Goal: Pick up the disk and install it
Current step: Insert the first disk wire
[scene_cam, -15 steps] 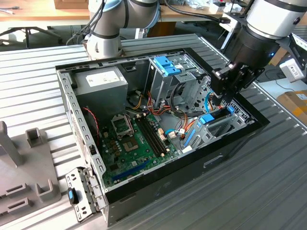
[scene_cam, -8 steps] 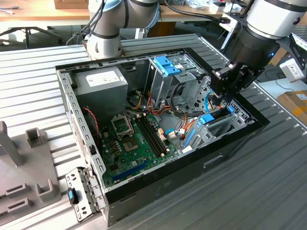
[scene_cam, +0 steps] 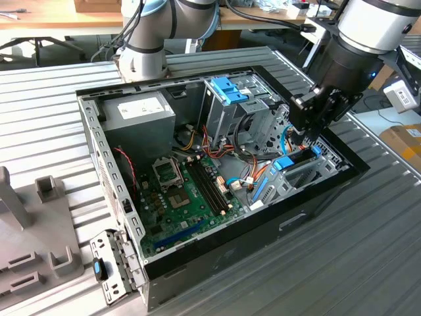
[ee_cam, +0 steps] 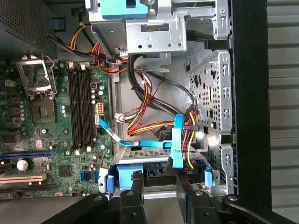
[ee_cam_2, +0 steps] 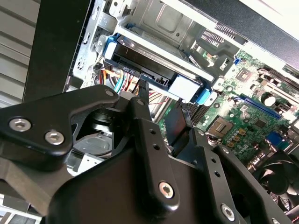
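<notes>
while the arm hangs over the open computer case (scene_cam: 342, 172), the gripper (scene_cam: 309, 139) sits low at the corner on the exterior view's right, directly above the lower drive bay. the disk (ee_cam_2: 154, 65) already lies in that bay: in the second wrist view its dark body and light-blue bracket (ee_cam_2: 187, 88) rest under the silver bay frame, and in the first wrist view the same bracket (ee_cam: 122, 176) shows just beyond the fingertips (ee_cam: 136, 183). the black fingers stand a little apart, with a narrow gap between them, and nothing is seen clamped there; whether their tips touch the disk's edge cannot be told.

the main risk, by judgement, is the wiring. a bundle of red, yellow and black power wires (ee_cam: 189, 149) and a blue data cable (ee_cam: 177, 140) run right across the disk's rear edge, close beside the fingers. any sideways drift or further descent could snag a wire, pull a plug or pinch a cable against the metal bay. if the disk is not fully seated, an off-centre push could also cock the bracket in its rails and jam it. the motherboard (scene_cam: 184, 197) lies near enough that a slip toward it might strike its components.
</notes>
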`<state>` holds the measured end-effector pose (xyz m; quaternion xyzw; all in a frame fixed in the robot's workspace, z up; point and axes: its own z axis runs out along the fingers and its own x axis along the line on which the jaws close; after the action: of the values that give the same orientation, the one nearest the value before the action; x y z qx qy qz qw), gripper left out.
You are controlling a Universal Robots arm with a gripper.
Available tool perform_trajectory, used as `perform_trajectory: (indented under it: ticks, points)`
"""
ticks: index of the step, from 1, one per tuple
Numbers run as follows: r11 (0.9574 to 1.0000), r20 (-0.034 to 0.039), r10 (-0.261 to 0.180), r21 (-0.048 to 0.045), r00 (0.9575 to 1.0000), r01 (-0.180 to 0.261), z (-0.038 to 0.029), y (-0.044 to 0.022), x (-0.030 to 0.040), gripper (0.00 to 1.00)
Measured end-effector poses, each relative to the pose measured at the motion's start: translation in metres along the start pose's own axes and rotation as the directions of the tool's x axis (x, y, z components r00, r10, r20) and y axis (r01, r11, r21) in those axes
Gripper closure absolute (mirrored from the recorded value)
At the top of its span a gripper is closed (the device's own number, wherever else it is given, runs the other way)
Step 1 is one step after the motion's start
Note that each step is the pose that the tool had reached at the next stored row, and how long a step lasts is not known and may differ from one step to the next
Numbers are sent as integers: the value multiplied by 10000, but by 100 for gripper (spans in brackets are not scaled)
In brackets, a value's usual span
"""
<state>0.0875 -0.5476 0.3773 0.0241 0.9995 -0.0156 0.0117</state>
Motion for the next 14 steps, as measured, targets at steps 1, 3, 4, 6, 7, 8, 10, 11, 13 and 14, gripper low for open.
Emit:
perform_trajectory:
  ticks: [1, 3, 4, 6, 7, 8, 10, 11, 13, 14]
  points:
    - [10000, 0, -3, 0, 10000, 3, 0, 0, 0, 58]
    - [10000, 0, -10, 1, 10000, 10, -1, 0, -12, 58]
    - [10000, 1, -14, 1, 10000, 14, 0, 1, -34, 58]
    - [10000, 1, -20, 0, 10000, 20, 1, 4, -69, 58]
    - [10000, 1, -22, 0, 10000, 22, 2, 4, -76, 58]
    - [10000, 1, -25, -1, 10000, 25, 2, 4, -79, 58]
    - [10000, 1, -27, 0, 10000, 27, 2, 4, -80, 58]
    - [10000, 0, -30, 0, 10000, 30, 2, 4, -81, 58]
    - [10000, 1, -36, -5, 10000, 36, 2, -11, -82, 58]
    - [10000, 1, -38, -6, 10000, 38, 3, -27, -83, 58]
